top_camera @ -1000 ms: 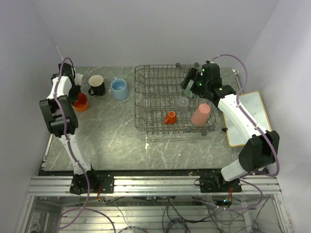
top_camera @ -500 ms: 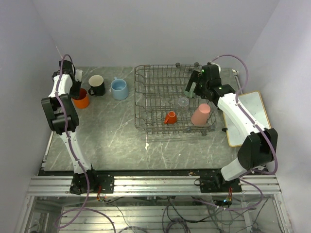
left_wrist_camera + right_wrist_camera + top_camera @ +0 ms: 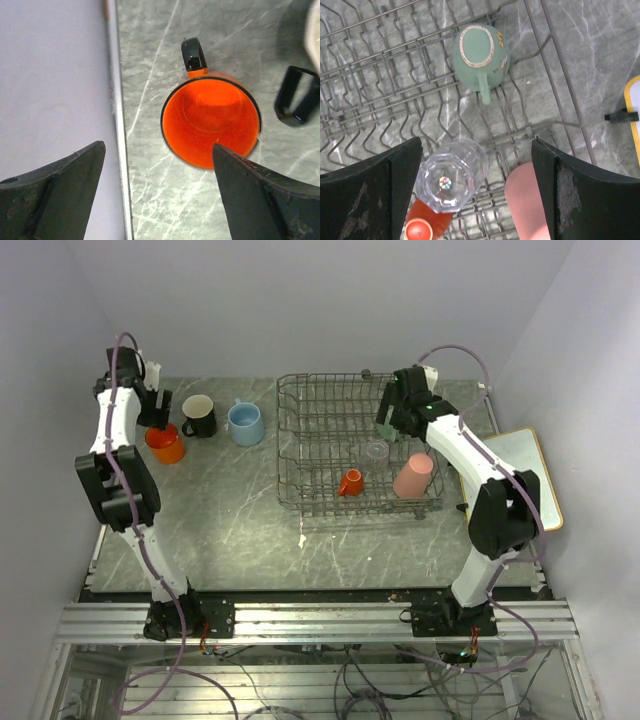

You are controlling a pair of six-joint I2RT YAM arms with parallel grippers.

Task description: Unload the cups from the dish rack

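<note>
Now our left claw point(image 3: 159, 147) hangs spread over the unloaded mug point(image 3: 210, 122); right claw point(image 3: 476, 142), spread, must drop onto the green cup point(image 3: 480, 50).

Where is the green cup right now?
In the right wrist view, the green cup lies in the right half of the rack, base toward the camera, just beyond the clear glass and the pink tumbler.
</note>
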